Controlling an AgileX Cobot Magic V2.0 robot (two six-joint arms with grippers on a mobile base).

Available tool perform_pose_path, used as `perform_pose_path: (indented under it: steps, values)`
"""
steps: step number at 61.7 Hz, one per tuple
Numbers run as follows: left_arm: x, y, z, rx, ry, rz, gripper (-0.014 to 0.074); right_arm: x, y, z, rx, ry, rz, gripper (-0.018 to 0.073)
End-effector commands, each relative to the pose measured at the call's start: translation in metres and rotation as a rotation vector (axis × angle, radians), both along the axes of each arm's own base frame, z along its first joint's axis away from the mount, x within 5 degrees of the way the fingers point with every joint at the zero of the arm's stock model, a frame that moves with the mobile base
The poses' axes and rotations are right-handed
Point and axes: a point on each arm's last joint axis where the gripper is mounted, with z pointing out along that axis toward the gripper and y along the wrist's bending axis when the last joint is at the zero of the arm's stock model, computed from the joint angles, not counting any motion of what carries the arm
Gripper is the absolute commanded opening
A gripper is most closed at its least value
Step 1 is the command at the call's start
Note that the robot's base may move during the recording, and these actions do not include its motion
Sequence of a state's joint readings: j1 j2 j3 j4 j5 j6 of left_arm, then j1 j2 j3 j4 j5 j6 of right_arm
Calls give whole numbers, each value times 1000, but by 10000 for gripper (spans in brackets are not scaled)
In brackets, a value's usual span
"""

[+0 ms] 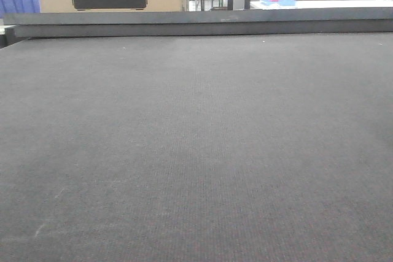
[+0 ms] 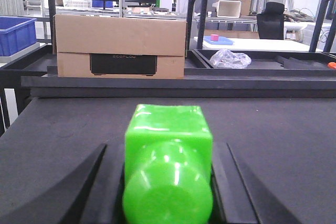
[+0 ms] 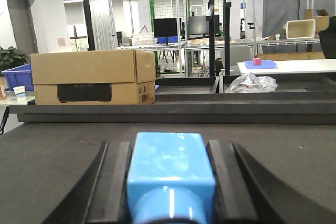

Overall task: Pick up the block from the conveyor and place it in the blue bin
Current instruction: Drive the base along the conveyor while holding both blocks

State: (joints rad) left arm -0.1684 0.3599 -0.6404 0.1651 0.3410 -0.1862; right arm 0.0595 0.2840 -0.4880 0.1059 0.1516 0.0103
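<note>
I counted one wide dark grey woven conveyor belt [image 1: 196, 151], two glossy plastic blocks (one bright green block [image 2: 168, 145], one light blue block [image 3: 169, 166]), one brown cardboard box [image 2: 121, 38], one blue plastic bin [image 2: 16, 34] and one crumpled clear plastic bag [image 2: 230, 59].

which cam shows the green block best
Left wrist: the green block fills the lower centre, held in the left gripper. The front view shows the conveyor without it; the right wrist shows a blue block instead.

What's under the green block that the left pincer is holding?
The conveyor, its dark belt showing around the green block clamped in the left pincer. The patch directly beneath is covered by the block and pincer, so nothing there can be checked.
</note>
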Motion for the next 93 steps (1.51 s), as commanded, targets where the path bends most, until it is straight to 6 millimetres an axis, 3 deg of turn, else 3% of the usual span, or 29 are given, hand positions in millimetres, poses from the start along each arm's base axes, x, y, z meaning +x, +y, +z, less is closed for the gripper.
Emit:
perform_pose_path:
  steps: [1,93]
  values:
    - [-1,0,2,2,-23,-6,-111,-2,0,3,4,-28,-1,-162]
    - [-1,0,2,2,-23,-6,-111,-2,0,3,4,-31,-2,-162]
